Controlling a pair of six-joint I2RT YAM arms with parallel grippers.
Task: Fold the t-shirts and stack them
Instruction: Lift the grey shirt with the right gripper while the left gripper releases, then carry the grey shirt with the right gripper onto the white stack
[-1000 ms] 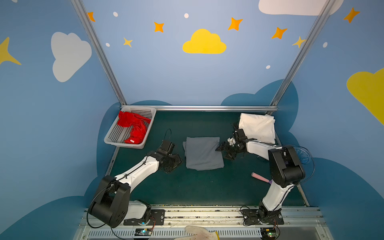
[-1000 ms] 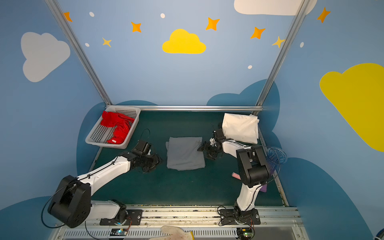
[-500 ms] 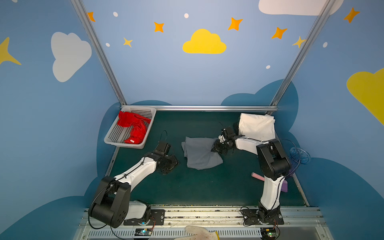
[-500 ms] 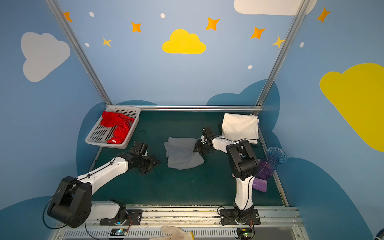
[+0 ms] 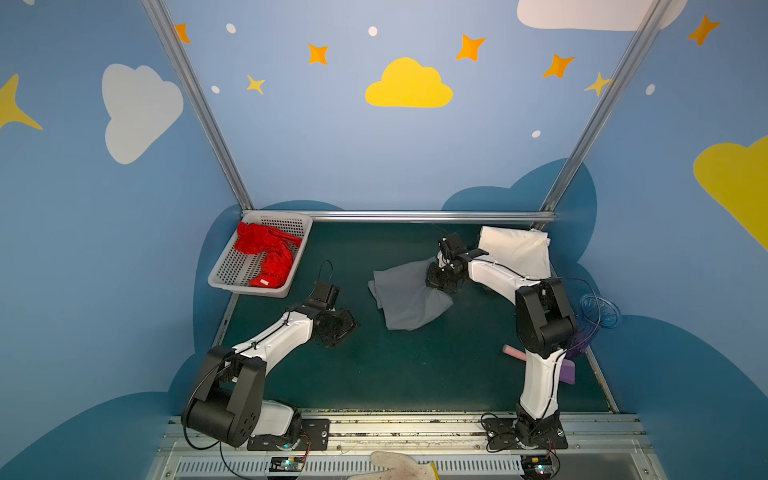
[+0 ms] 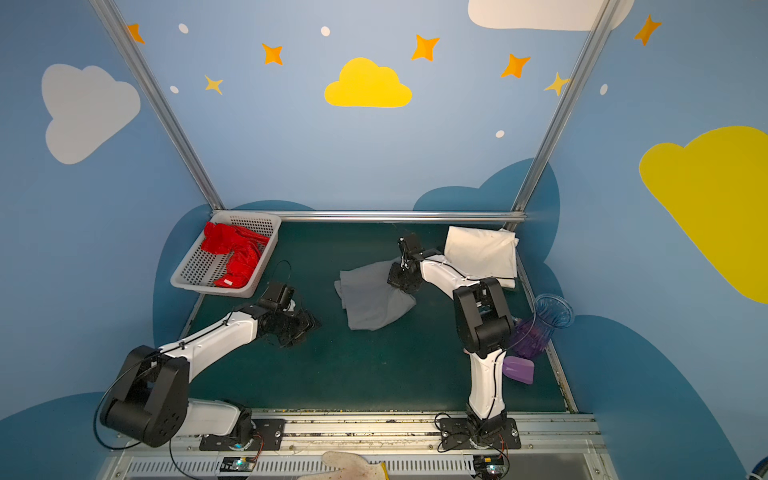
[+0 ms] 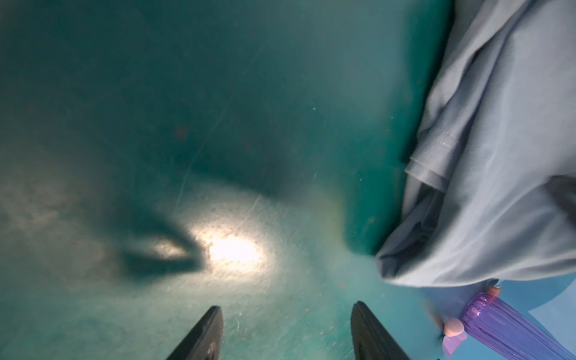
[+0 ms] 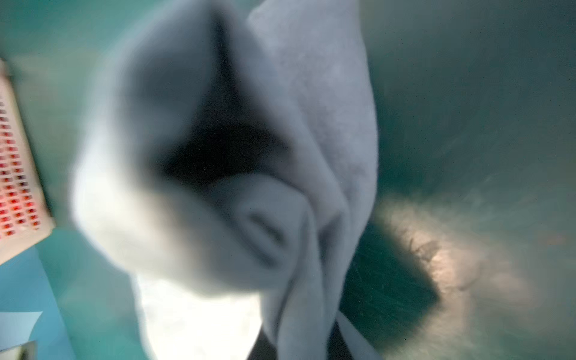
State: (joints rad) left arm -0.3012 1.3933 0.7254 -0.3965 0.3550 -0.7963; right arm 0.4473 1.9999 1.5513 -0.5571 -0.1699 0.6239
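Observation:
The slate grey t-shirt (image 5: 409, 303) (image 6: 372, 305) lies bunched mid-table, its right edge pulled up. My right gripper (image 5: 441, 283) (image 6: 402, 282) is shut on that edge; in the right wrist view grey cloth (image 8: 280, 156) runs down between the dark jaws of the right gripper (image 8: 299, 346). The cream-white t-shirt (image 5: 515, 251) (image 6: 482, 253) lies folded at the back right. The red t-shirt (image 5: 268, 253) (image 6: 235, 253) is crumpled in the basket. My left gripper (image 5: 340, 328) (image 6: 301, 328) (image 7: 286, 308) hangs open over bare mat, left of the grey t-shirt (image 7: 498, 156).
The white perforated basket (image 5: 249, 287) (image 6: 212, 289) (image 8: 18, 187) stands at the back left. A purple vase (image 6: 540, 328) (image 7: 505, 327), a purple block (image 6: 519, 370) and a pink piece (image 5: 514, 352) lie near the right arm's base. Blue walls close three sides.
My right gripper closed on the grey t-shirt's right edge and pulled it up, bunching the flat fold. The left gripper drew back slightly to the left.

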